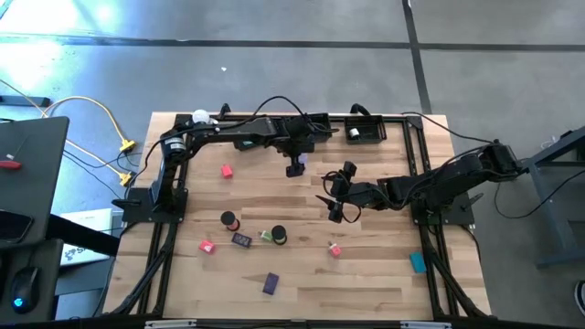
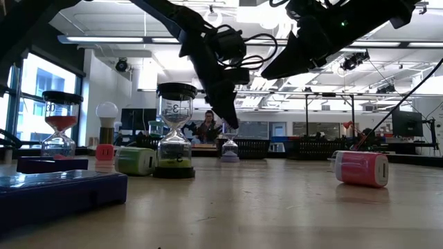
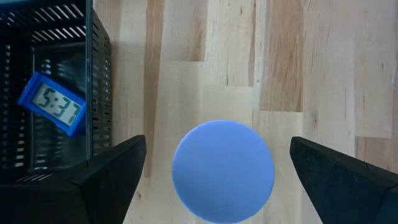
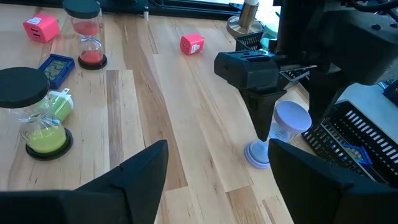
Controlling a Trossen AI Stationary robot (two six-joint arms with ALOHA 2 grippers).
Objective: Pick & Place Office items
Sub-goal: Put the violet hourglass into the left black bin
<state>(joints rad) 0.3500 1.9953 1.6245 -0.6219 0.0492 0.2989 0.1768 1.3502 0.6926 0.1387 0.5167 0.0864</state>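
A small lilac sand timer [image 3: 222, 171] stands upright on the wooden bench [image 1: 366, 274], towards its far side, just beside a black mesh tray [image 3: 93, 74] holding a blue digital clock [image 3: 51, 102].

It looks light and stiff, with smooth plastic end caps and a thin clear waist that is probably fragile. The round caps seem the safest place to grip. A squeeze on the waist could crack it or let it slip, and a sideways nudge would likely tip it.

The left gripper [image 1: 294, 168] hangs directly over the timer. Its jaws are wide apart, one on each side of the top cap, touching neither side. The right gripper [image 1: 340, 196] waits near the bench's middle, jaws also apart and empty.

The left wrist view shows only the cap from above, centred in the gap. The right wrist view shows the timer's full height, with one left finger reaching down beside it. It also shows a green sand timer [image 4: 40, 118] and a red sand timer [image 4: 90, 37] well apart from it.
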